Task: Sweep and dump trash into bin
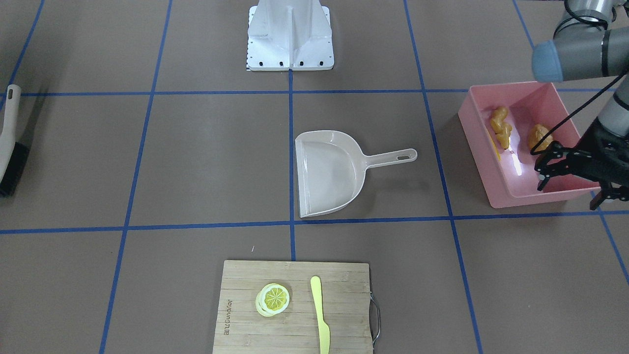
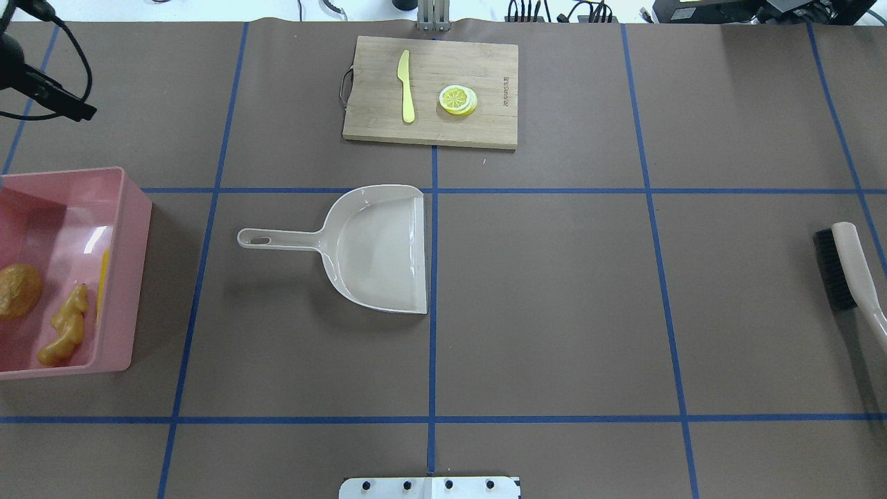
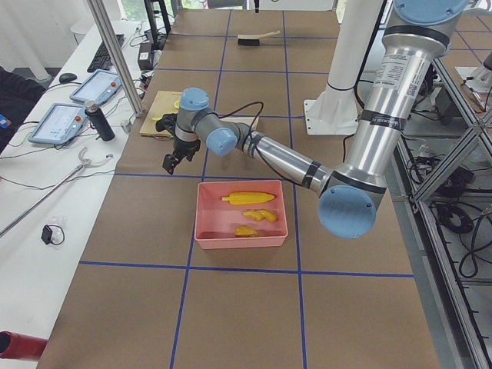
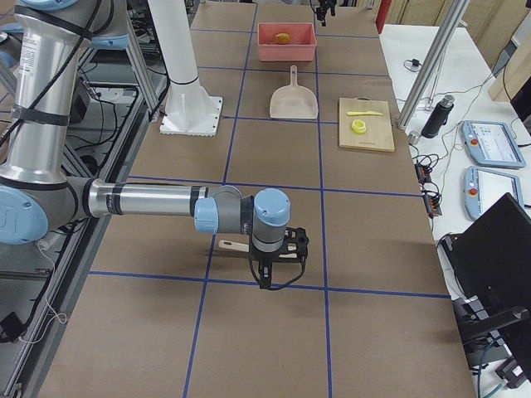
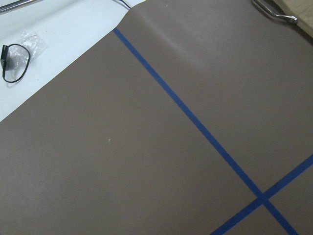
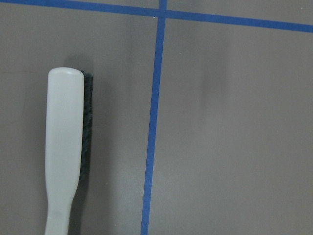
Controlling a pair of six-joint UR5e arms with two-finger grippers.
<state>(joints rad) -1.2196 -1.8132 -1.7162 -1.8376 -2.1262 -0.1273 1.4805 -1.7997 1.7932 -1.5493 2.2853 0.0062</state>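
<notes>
The pink bin (image 1: 540, 199) stands at the table's end on my left arm's side. Inside it lie the ginger root (image 1: 501, 127), the potato (image 1: 539, 137) and the corn cob (image 2: 104, 277), which rests against one wall. All three also show in the exterior left view, where the corn cob (image 3: 247, 198) is plainest. My left gripper (image 1: 570, 194) hangs open and empty above the table, just beyond the bin's far side. My right gripper (image 4: 274, 274) hovers over the brush (image 6: 63, 147); it is open.
The beige dustpan (image 2: 378, 249) lies empty mid-table, handle towards the bin. A wooden cutting board (image 2: 485, 132) at the far edge carries a lemon slice (image 2: 458, 99) and a pale yellow knife (image 2: 406, 86). The brush (image 2: 849, 270) lies at the right end.
</notes>
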